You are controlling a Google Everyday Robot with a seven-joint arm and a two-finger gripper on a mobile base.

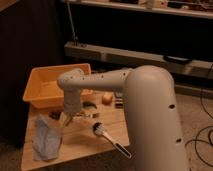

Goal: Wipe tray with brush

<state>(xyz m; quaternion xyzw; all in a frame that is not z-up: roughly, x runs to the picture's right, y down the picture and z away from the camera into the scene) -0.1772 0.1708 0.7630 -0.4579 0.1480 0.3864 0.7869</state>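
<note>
The brush is lying flat on the wooden surface. Its dark bristled head is pointing toward the middle of the surface, and its dark handle is running diagonally toward the near right edge, ending just beside the robot's bulky white arm. The brush is lying free, apart from the tool.

The tray, a deep orange-yellow bin, is sitting at the far left corner of the surface, well apart from the brush. The tool is hanging downward from the wrist, just in front of the tray's near wall and to the left of the brush head, near it but not touching. Whether the tool is standing wide or narrow I cannot tell.

A crumpled blue-grey cloth is lying at the near left of the surface, just below the tool. A small round orange thing is resting beyond the brush, beside the tray's right end, with a few dark items next to it that are too dim to name. Behind the surface, a long pale shelf is running across a dark background, and cables are trailing over the floor at the right.
</note>
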